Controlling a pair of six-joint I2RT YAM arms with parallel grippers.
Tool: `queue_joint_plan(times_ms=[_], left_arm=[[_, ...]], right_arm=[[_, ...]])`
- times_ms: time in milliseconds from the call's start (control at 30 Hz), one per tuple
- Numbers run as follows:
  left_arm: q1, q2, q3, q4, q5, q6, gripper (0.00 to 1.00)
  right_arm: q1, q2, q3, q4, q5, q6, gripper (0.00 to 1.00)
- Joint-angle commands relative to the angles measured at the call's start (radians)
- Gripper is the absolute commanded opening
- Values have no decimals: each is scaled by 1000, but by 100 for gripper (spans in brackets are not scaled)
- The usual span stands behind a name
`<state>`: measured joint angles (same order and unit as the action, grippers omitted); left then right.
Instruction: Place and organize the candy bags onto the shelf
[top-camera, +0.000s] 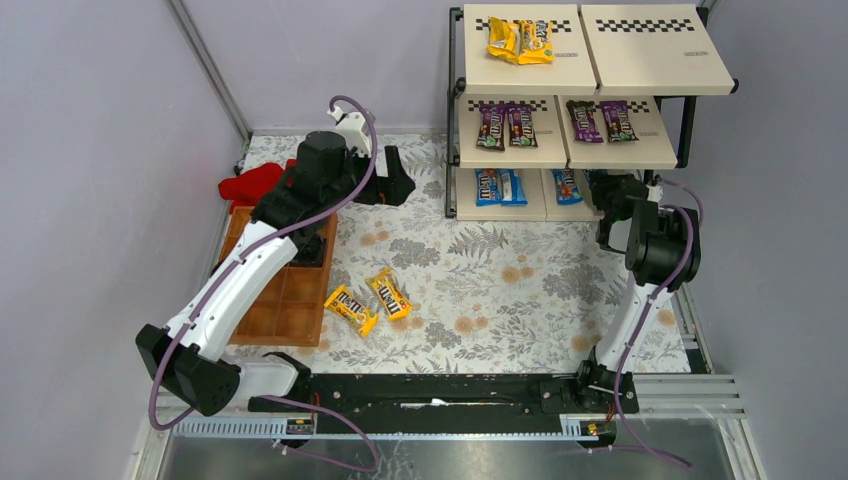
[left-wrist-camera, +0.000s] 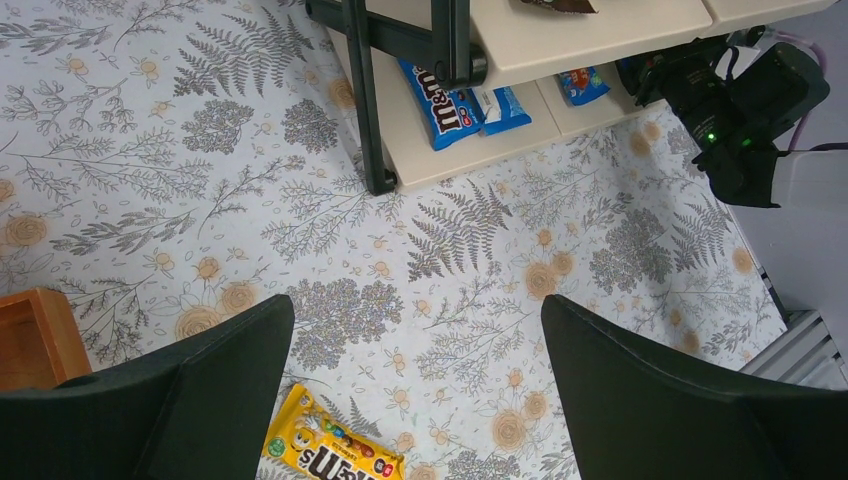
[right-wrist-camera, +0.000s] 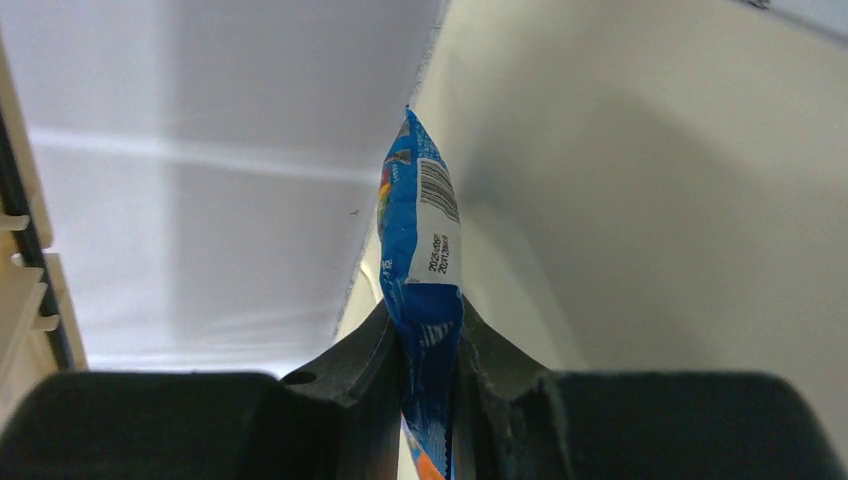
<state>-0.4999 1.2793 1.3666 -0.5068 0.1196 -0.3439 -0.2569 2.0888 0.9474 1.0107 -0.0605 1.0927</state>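
Observation:
The shelf (top-camera: 600, 75) stands at the back right, holding yellow bags (top-camera: 520, 41) on top, purple-brown bags (top-camera: 505, 126) in the middle and blue bags (top-camera: 498, 186) at the bottom. Two yellow candy bags (top-camera: 351, 309) (top-camera: 389, 293) lie on the floral mat; one shows in the left wrist view (left-wrist-camera: 330, 450). My right gripper (right-wrist-camera: 428, 340) is shut on a blue candy bag (right-wrist-camera: 420, 250) and reaches into the bottom tier (top-camera: 606, 196). My left gripper (left-wrist-camera: 415, 330) is open and empty, held above the mat (top-camera: 395, 185) left of the shelf.
A brown wooden compartment tray (top-camera: 290, 290) lies at the left under my left arm, with a red cloth (top-camera: 250, 185) behind it. Grey walls close in the left, back and right. A metal rail (top-camera: 450, 395) runs along the near edge.

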Motion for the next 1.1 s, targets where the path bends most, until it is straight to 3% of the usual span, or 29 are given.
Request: queue_joint_plan(times_ms=[0,267,633,900,1067], left_arm=[[-5,-3,29,27,2,9,99],[-4,-9,27,27,5,9,99],[-11,-13,25,31,10,6,99],[-12,-9,16,42,14,2,99],[-14,-7,6,50,12,0,99]], right_arm=[[9,20,35,-12,31,-20,23],[21,28,55,-58,29,-29,25],[25,-63,-13,-149,7,-45,55],[25,-163,-55,-347,-18,-70,80],[-9,-204,-74,-441,-59,-107,85]])
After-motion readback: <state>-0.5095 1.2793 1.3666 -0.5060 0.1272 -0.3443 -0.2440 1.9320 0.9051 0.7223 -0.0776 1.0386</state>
